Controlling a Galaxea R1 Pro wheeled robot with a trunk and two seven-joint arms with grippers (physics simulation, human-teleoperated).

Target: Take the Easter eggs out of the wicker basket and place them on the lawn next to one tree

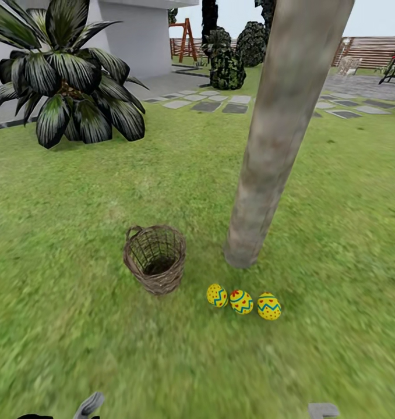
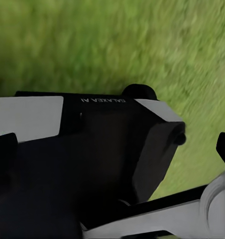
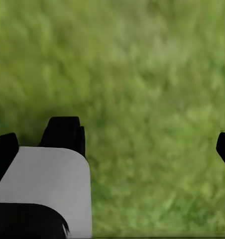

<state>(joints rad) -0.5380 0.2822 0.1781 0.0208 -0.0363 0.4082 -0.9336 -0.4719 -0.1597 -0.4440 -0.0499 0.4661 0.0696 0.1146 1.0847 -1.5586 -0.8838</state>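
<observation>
Eggs [image 1: 242, 301] are seen lined up on the lawn [image 1: 75, 326] beside the tree [image 1: 261, 192], the wicker basket [image 1: 155, 259] emptied; finger states cannot be told, and eggs could be scattered by careless driving.

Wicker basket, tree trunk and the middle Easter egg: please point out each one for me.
Wicker basket [image 1: 155, 273]: head view, on its woven front wall below the rim.
Tree trunk [image 1: 261, 174]: head view, on the bark at mid-height.
Middle Easter egg [image 1: 241, 302]: head view, on its zigzag band.
</observation>
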